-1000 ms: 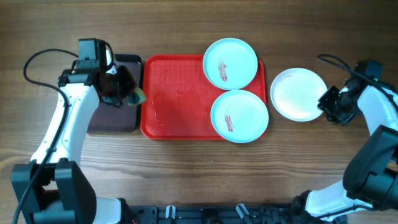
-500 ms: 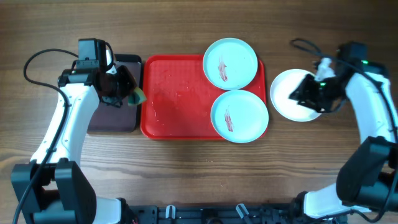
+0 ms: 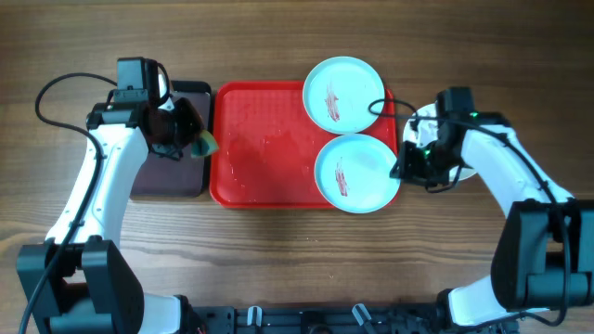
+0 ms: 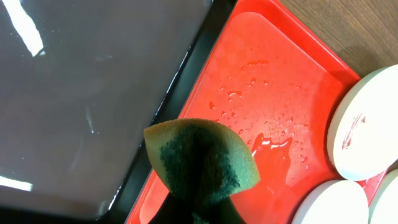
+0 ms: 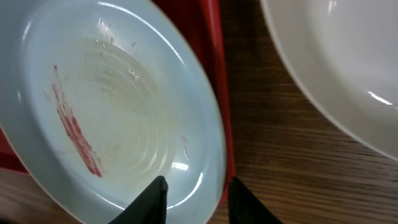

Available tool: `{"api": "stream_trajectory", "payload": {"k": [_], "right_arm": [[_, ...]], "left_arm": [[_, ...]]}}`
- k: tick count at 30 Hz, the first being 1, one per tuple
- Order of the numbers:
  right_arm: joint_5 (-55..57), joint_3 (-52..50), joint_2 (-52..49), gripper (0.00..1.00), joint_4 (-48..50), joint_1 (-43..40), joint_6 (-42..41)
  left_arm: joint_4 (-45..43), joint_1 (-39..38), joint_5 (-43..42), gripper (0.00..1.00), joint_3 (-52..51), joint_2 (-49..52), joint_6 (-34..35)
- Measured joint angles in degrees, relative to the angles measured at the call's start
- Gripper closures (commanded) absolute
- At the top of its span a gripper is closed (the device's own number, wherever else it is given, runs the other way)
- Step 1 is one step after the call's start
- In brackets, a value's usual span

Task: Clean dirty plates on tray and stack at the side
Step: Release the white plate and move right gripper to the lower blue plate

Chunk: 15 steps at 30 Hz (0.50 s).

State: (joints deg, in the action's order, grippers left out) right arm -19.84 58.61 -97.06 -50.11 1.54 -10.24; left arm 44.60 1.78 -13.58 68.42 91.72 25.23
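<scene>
Swung across from the white plate (image 5: 336, 68), the right tool (image 5: 198, 186) stands spread astride the rim of the near turquoise plate (image 5: 118, 112) on the red tray (image 5: 214, 62). A shallow pinch could let it slip. Meanwhile the left tool (image 4: 199, 208) pinches the sponge (image 4: 199, 158).

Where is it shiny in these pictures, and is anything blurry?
Left wrist view: white glare streaks on the black tray, glinting drops on the red tray, the sponge sharp. Right wrist view: glints on the turquoise plate and white plate. Overhead view: even light, nothing blurry.
</scene>
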Motion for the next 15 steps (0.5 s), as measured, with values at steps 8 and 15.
{"api": "stream_trajectory", "payload": {"k": [8, 15], "right_arm": [[3.5, -3.3, 0.0, 0.85, 2.5, 2.4, -1.4], [4.0, -3.6, 0.0, 0.96, 2.8, 2.4, -2.1]], "left_arm": [[0.0, 0.0, 0.0, 0.96, 0.0, 0.0, 0.0], [0.0, 0.0, 0.0, 0.96, 0.0, 0.0, 0.0]]}}
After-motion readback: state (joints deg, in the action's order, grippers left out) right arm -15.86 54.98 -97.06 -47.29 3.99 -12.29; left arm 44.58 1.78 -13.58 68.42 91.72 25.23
